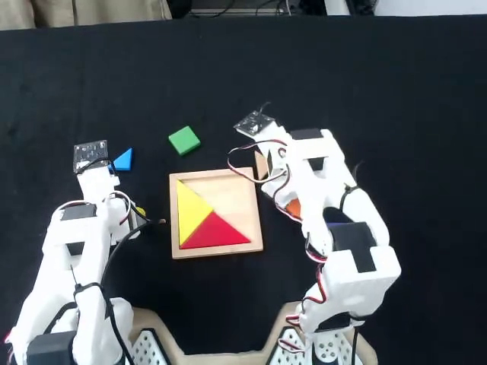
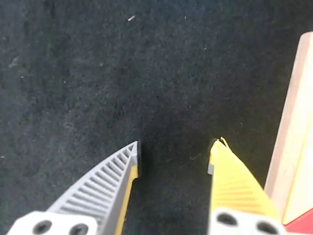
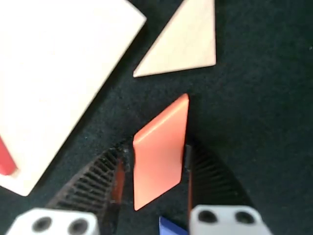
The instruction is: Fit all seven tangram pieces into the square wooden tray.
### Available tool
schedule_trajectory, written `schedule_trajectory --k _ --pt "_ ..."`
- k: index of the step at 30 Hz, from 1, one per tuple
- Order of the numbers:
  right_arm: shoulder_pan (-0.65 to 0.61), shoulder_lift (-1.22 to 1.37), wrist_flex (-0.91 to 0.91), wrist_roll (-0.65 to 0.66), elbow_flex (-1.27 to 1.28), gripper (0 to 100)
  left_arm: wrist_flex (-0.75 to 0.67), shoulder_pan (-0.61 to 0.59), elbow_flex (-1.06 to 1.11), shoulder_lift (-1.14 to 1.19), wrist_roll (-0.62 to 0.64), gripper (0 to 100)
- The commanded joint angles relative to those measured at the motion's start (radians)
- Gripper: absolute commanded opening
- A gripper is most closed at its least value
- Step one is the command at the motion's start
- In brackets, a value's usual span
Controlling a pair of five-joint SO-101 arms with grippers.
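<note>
Square wooden tray (image 1: pixel 230 192) lies at the middle of the black table (image 1: pixel 396 91), holding 2 pieces: a large yellow triangle (image 1: pixel 190 212) and a large red triangle (image 1: pixel 218 232) that meet along 1 edge. A green square block (image 1: pixel 183 141) and a small blue triangle (image 1: pixel 123 160) lie apart on the cloth beyond it. Just beside the tray, the right gripper (image 3: pixel 156 151) is partly open around an orange parallelogram (image 3: pixel 160 156), near a pale wooden triangle (image 3: pixel 188 41). The left gripper (image 2: pixel 173 156) hangs with fingers apart by the tray's other side.
</note>
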Motion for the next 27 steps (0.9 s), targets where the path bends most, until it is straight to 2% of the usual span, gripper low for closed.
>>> schedule_trajectory --k 1,7,13,24,27 --pt "-0.017 -0.039 0.034 0.006 -0.028 12.3 -0.011 0.016 -0.002 -0.025 0.006 23" --pt "-0.021 -0.234 0.109 0.015 0.008 24.5 -0.011 0.016 -0.002 -0.023 0.006 23" --pt "-0.057 -0.302 0.100 0.137 0.160 24.7 -0.011 0.016 -0.002 -0.023 0.005 23" --pt "-0.051 -0.131 0.009 0.140 0.125 24.6 -0.009 0.016 -0.002 -0.023 0.005 23" --pt "-0.055 -0.097 0.009 0.140 0.113 19.8 -0.009 0.016 -0.002 -0.023 0.005 23"
